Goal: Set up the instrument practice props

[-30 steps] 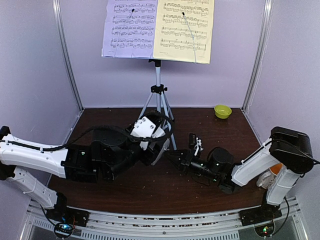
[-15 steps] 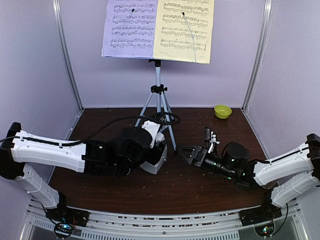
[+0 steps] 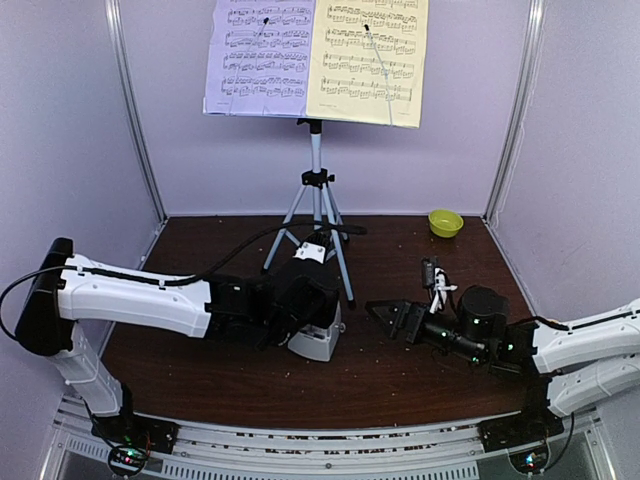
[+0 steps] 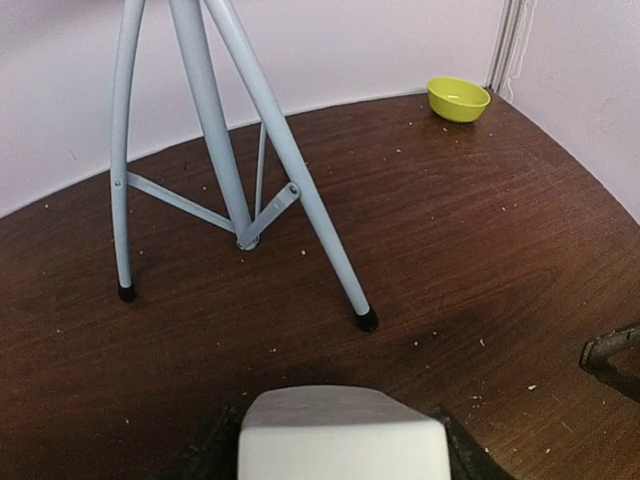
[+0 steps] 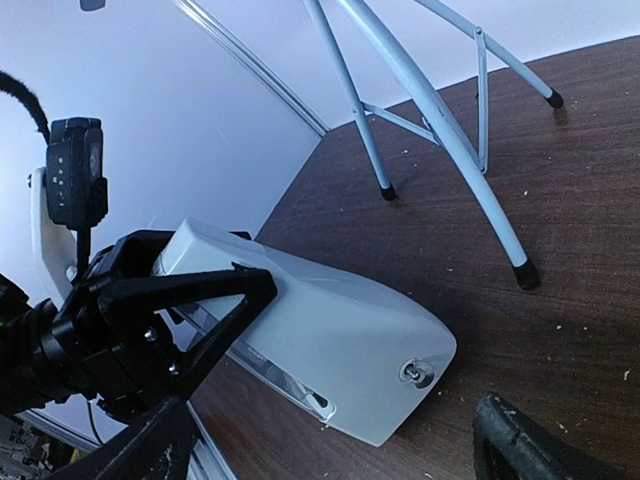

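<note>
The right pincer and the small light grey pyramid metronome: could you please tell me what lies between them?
Only bare dark brown wooden table lies between the right pincer and the metronome, as the top external view shows.

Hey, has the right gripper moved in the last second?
Yes. The right gripper has backed off rightward, away from the tripod and the metronome, jaws open.
</note>
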You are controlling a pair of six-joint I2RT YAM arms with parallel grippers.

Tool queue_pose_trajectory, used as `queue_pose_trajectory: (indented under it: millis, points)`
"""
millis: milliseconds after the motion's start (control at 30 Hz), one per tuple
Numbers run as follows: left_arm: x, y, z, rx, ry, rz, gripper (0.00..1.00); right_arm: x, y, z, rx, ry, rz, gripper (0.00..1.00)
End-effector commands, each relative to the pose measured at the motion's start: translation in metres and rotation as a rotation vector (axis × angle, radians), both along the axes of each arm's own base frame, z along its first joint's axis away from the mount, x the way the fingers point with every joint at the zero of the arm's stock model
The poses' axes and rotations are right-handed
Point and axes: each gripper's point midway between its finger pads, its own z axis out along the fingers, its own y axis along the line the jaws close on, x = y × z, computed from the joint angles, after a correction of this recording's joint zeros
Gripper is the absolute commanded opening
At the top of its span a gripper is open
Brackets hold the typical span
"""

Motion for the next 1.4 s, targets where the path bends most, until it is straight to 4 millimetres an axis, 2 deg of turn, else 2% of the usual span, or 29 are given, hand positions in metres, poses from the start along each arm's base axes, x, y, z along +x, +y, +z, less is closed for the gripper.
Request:
queue_pose_trajectory:
  millis: [0,200,300,333,467,533,600,767,800,933,1033,1167,1367]
  points:
    - [0.013,-0.014,0.023,-0.188,0.02,0.055,0.0,0.003,-0.007,-0.01,-0.089,-0.013,-0.027,0.99]
    - [0.014,-0.017,0.008,-0.19,0.044,0.035,0.04,0.005,-0.012,-0.012,-0.125,-0.013,-0.041,1.0]
    - [0.014,-0.018,0.002,-0.183,0.062,0.024,0.12,0.006,-0.013,-0.01,-0.147,-0.024,-0.047,1.0]
    - [0.014,-0.018,0.0,-0.177,0.068,0.017,0.17,0.007,-0.013,-0.008,-0.152,-0.03,-0.05,1.0]
    - [0.009,-0.021,-0.002,-0.173,0.079,-0.042,0.53,0.009,-0.017,-0.001,-0.177,-0.051,-0.069,1.0]
    - [0.005,-0.021,0.0,-0.159,0.071,-0.078,0.65,0.011,-0.019,0.001,-0.193,-0.061,-0.079,1.0]
    - [0.003,-0.018,0.002,-0.125,0.065,-0.11,0.75,0.012,-0.02,0.003,-0.205,-0.07,-0.085,1.0]
    - [-0.006,-0.004,0.01,-0.083,0.053,-0.185,0.88,0.016,-0.019,0.015,-0.239,-0.11,-0.092,1.0]
    - [-0.008,0.001,0.014,-0.087,0.043,-0.193,0.93,0.017,-0.018,0.019,-0.247,-0.119,-0.093,1.0]
    - [-0.019,0.023,0.016,-0.139,0.027,-0.207,0.95,0.026,-0.01,0.04,-0.273,-0.141,-0.093,1.0]
    - [-0.027,0.03,0.013,-0.2,0.018,-0.23,0.95,0.029,0.005,0.053,-0.276,-0.141,-0.05,1.0]
    - [-0.037,0.023,0.014,-0.212,-0.035,-0.298,0.94,0.029,0.028,0.066,-0.239,-0.129,0.035,1.0]
    - [-0.029,0.009,0.009,-0.155,-0.049,-0.289,0.94,0.043,0.046,0.059,-0.125,-0.042,0.121,0.97]
